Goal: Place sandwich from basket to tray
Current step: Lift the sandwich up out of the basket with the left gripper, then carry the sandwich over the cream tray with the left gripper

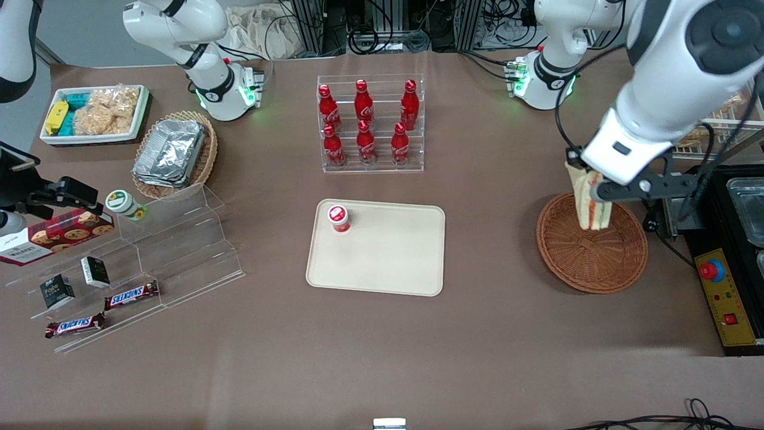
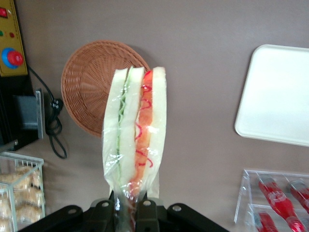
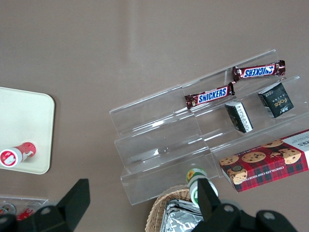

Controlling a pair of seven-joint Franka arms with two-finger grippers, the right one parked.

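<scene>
We have the end effector (image 2: 126,205) up above the basket (image 1: 591,254), and its fingers (image 2: 144,209) are pinching the wrapped end of the sandwich (image 1: 591,203). In the wrist view the sandwich (image 2: 135,140) hangs away from the camera in its clear film, white bread slices edge-on with a green stripe on one side and red filling on the other. From the front we see it dangling upright, its lower end over the woven basket's floor, clear of the weave as far as we can tell. The basket sits on the brown surface (image 1: 382,358) toward the working arm's end, with nothing else visible inside it.

The tray (image 1: 394,263) lies near the middle of the surface, well apart from the basket. We spot a small red-capped cup (image 1: 339,218) standing on one corner of the tray, the corner farther from the front camera. Farther still from that camera stands a clear rack of red bottles (image 1: 367,122).

Toward the parked arm's end we have the clear stepped stand (image 1: 173,245) with two Snickers bars (image 1: 131,294), small dark boxes (image 1: 94,272) and a cookie box (image 1: 57,235). Near it sit a tan oval basket of foil containers (image 1: 173,152) and a white bin of snacks (image 1: 95,113).
</scene>
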